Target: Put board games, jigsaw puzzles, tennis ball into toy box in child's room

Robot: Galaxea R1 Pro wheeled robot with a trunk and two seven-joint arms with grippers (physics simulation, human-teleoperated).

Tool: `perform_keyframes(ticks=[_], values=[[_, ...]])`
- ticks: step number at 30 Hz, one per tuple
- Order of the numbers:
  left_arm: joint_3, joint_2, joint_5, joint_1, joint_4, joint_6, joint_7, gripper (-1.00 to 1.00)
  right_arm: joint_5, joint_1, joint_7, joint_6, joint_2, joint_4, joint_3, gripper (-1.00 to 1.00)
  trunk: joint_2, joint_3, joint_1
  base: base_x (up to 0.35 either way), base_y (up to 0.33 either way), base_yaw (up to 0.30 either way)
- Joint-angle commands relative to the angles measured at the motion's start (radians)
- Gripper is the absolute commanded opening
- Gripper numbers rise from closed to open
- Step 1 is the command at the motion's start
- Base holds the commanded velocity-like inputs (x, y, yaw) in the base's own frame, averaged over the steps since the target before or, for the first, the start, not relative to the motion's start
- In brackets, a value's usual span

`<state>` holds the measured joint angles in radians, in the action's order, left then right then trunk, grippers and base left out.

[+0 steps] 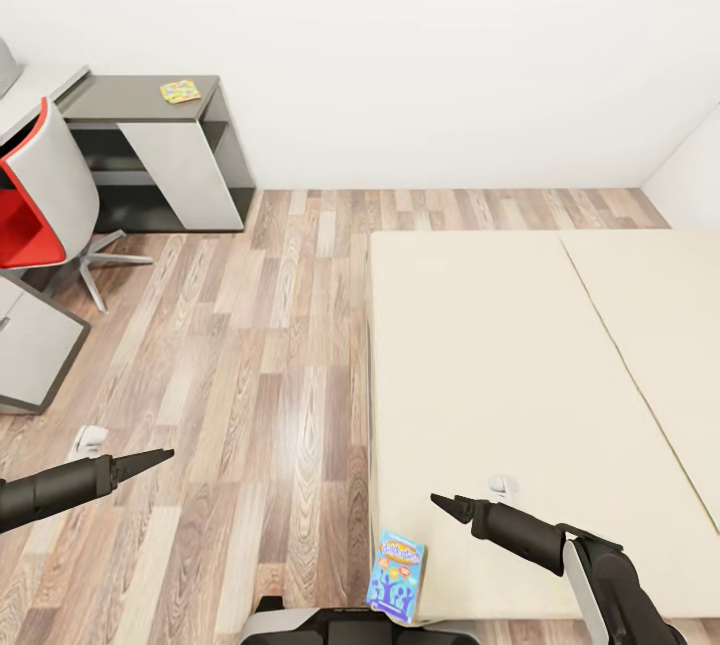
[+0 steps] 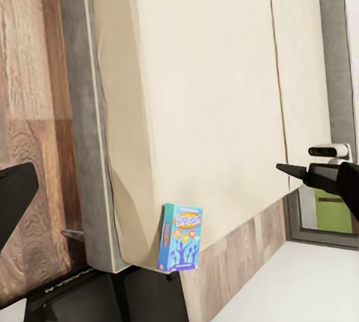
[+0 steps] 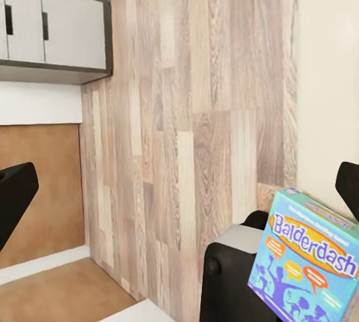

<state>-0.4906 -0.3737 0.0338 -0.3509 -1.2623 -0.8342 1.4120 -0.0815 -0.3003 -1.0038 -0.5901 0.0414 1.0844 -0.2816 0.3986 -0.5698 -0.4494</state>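
Observation:
A blue Balderdash board game box (image 1: 397, 575) lies flat on the mattress at the bed's near left corner, above my dark base (image 3: 228, 266); the same box (image 3: 310, 262) fills a corner of the right wrist view and appears small (image 2: 182, 237) in the left wrist view. My right gripper (image 1: 443, 502) hovers over the mattress edge just above and right of the box, open and empty, its fingers (image 3: 13, 191) spread wide. My left gripper (image 1: 160, 455) hangs over the floor well left of the box, open and empty. A small colourful flat toy (image 1: 181, 90) lies on the grey desk.
The cream bed (image 1: 540, 395) takes up the right half, bare on top except for the game box. A grey desk (image 1: 150, 100) with open shelves stands against the far wall at the left. A red and grey swivel chair (image 1: 40, 205) and a grey cabinet (image 1: 30, 345) stand left, across wood floor (image 1: 260, 345).

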Motion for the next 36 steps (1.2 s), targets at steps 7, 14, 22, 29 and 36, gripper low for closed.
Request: perform_keyframes(ticks=[7, 14, 22, 29, 36], values=[[0.002, 0.001, 0.0, 0.0, 0.0, -0.01, 0.003, 1.0, -0.006, 0.0, -0.001, -0.009, 0.0, 0.0, -0.001, 1.0, 0.001, 0.01, -0.001, 0.0, 0.0, 0.0], [0.002, 0.001, 0.0, 0.0, 0.0, -0.011, 0.003, 1.0, -0.006, 0.0, -0.001, -0.01, 0.0, 0.0, -0.001, 1.0, 0.001, 0.022, -0.001, 0.0, 0.0, 0.0], [0.001, 0.0, 0.001, 0.0, 0.0, -0.011, 0.003, 1.0, -0.006, -0.001, 0.0, -0.008, 0.0, 0.0, -0.001, 1.0, 0.001, 0.035, -0.001, 0.0, 0.0, 0.0], [0.001, 0.0, 0.001, 0.0, 0.0, -0.011, 0.002, 1.0, -0.006, 0.0, 0.0, -0.008, 0.0, 0.0, -0.001, 1.0, 0.001, 0.047, -0.001, 0.0, 0.0, 0.0], [0.002, 0.001, 0.0, 0.0, 0.0, -0.011, 0.002, 1.0, -0.006, 0.0, 0.0, -0.008, 0.0, 0.0, -0.001, 1.0, 0.001, 0.058, -0.001, 0.0, 0.0, 0.0]])
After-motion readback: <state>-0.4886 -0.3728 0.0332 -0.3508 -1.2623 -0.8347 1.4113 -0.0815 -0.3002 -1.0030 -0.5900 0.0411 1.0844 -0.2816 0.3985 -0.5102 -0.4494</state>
